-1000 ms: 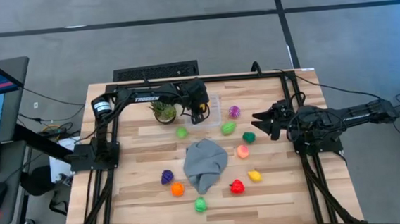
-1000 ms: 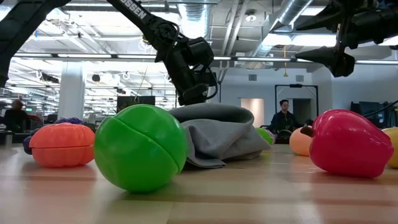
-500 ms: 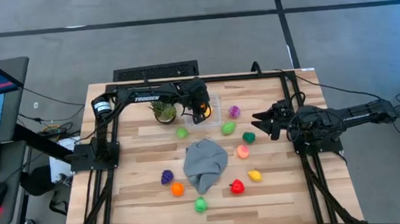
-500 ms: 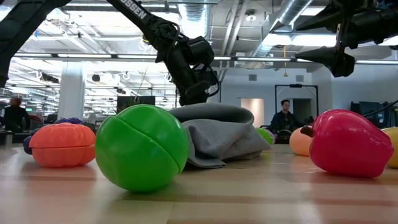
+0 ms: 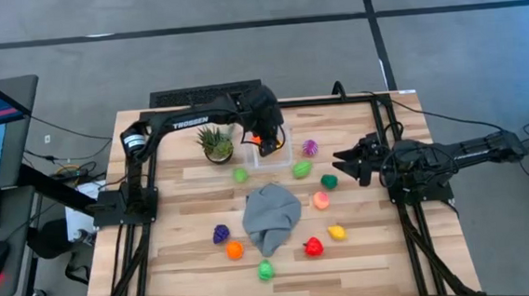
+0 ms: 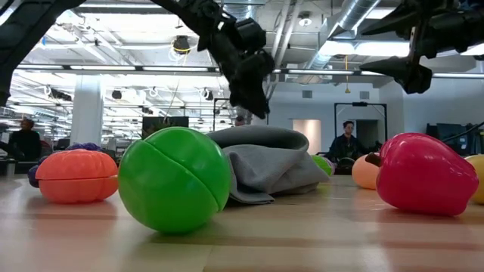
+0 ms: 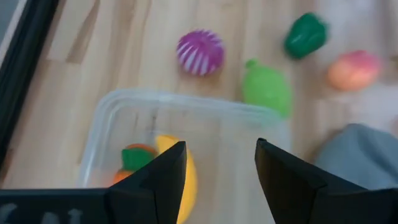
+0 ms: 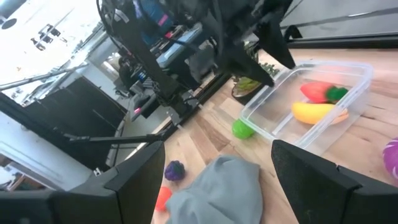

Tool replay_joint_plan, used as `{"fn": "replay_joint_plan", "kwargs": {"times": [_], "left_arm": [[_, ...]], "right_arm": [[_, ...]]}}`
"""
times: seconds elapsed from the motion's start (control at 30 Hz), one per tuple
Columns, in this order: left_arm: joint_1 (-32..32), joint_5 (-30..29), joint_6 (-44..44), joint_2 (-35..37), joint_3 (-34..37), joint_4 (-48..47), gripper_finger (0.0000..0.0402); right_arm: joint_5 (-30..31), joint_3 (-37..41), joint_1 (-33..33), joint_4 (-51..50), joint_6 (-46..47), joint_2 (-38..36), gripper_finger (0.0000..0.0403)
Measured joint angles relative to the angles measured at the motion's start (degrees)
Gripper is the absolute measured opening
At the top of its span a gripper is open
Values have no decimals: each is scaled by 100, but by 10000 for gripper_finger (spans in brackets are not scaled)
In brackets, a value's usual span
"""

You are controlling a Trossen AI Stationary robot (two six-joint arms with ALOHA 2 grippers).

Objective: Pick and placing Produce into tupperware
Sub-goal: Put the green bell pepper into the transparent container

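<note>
Fingers of the left gripper (image 7: 219, 180) stand narrowly parted, empty, above the tupperware (image 7: 249, 118); banana (image 7: 186, 180) at seven o'clock. Right gripper (image 5: 348, 164) waits mostly open, empty.

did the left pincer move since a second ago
Yes. In the high view the left pincer has shifted away from the potted plant, toward the table's far edge, and now hangs over the tupperware; in the low view it has risen.

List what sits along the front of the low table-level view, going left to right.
Orange ridged toy pumpkin → big green toy ball-shaped fruit → crumpled grey cloth → peach-coloured toy fruit → glossy red toy pepper.
</note>
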State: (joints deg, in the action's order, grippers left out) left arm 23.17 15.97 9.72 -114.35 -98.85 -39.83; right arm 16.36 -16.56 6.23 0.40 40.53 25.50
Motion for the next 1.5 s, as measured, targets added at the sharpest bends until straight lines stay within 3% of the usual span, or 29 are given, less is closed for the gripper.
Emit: {"fn": "replay_joint_plan", "kwargs": {"times": [0.2, 0.67, 1.03, 1.3, 1.5], "left_arm": [[-125, 612, -141, 191, -216, -485, 181], [-787, 395, -321, 1525, -219, -992, 181], [-1725, -1538, -1069, 3083, -215, -1818, 181], [-2981, -3717, -2258, 3985, -214, -2593, 181], [-4135, -5244, -3507, 4249, -214, -3617, 181]], "right_arm": [[3, 0, 131, -137, -44, 0, 317], [5, 0, 346, -2020, 57, 0, 317], [164, 0, 379, -2939, -437, 0, 317], [193, 156, 379, -2572, -1679, 82, 317], [197, 188, 375, -2505, -1747, 329, 317]]}}
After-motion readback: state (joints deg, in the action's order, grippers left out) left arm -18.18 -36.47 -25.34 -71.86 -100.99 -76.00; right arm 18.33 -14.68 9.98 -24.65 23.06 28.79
